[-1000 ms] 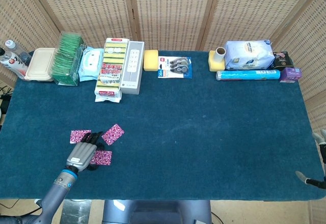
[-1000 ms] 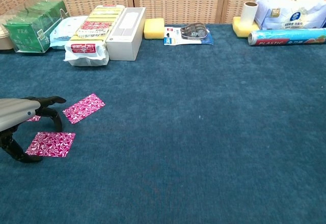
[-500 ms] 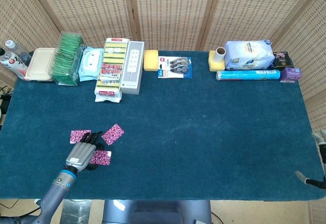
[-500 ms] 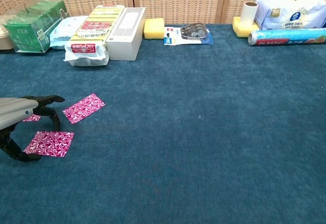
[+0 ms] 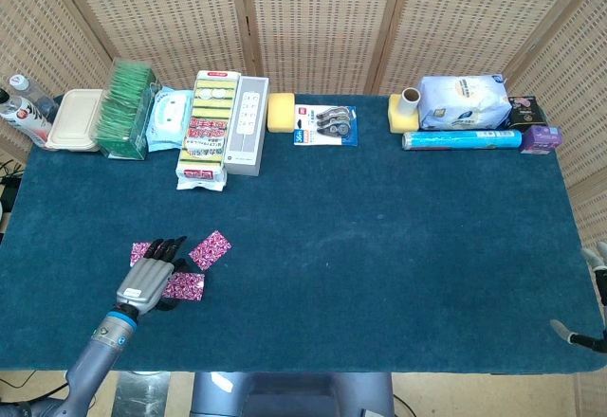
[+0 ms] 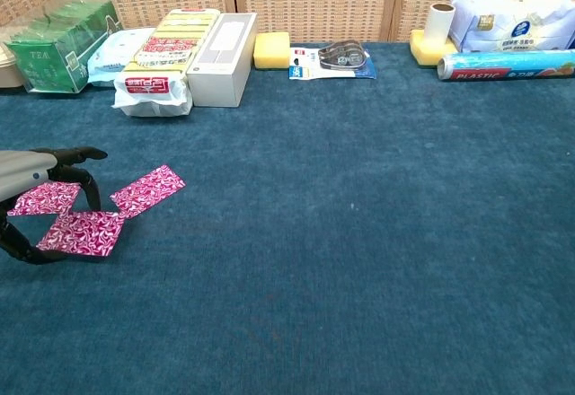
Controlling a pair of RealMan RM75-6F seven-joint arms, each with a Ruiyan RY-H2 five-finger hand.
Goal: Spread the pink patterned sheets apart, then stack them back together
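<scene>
Three pink patterned sheets [image 6: 147,189] in lower left of frame, two lying flat on blue worktop [image 6: 359,233], fanned apart: one far sheet [image 6: 43,197] at left edge, one near sheet [image 6: 83,232] just below it, lifted just off the cloth, third angled to the right. In chest view near sheet touching or slightly overlapping the far one; third sheet's corner close to near sheet, contact unclear. Left hand [image 5: 148,277] hovering over the near and far sheets, fingers [image 6: 79,154] arched down with tips at the near sheet's edges, gripping it. Right hand [image 5: 596,258] barely showing at lower right edge of head view, state unreadable. Sitting along the top edge: green tea box [image 6: 56,43], white box [image 6: 223,46], yellow sponge [image 6: 271,50], blue roll [image 6: 505,63].
</scene>
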